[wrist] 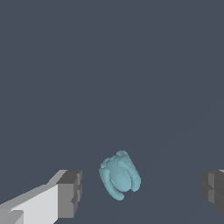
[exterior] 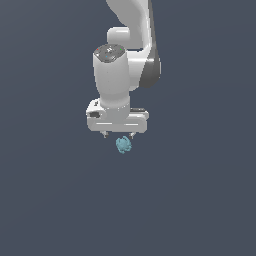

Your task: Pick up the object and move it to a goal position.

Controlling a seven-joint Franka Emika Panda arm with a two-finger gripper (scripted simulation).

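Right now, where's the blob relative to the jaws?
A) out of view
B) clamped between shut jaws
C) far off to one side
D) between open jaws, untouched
D: in the wrist view the blob sits in the gap between both fingers, touching neither.

Glossy white, rounded arm links (exterior: 131, 20) with a dark grey joint band. Grey-capped wrist cylinder (exterior: 111, 75) above a boxy white claw (exterior: 118, 135). Short fingers (wrist: 70, 193) white, tipped with ribbed grey pads.
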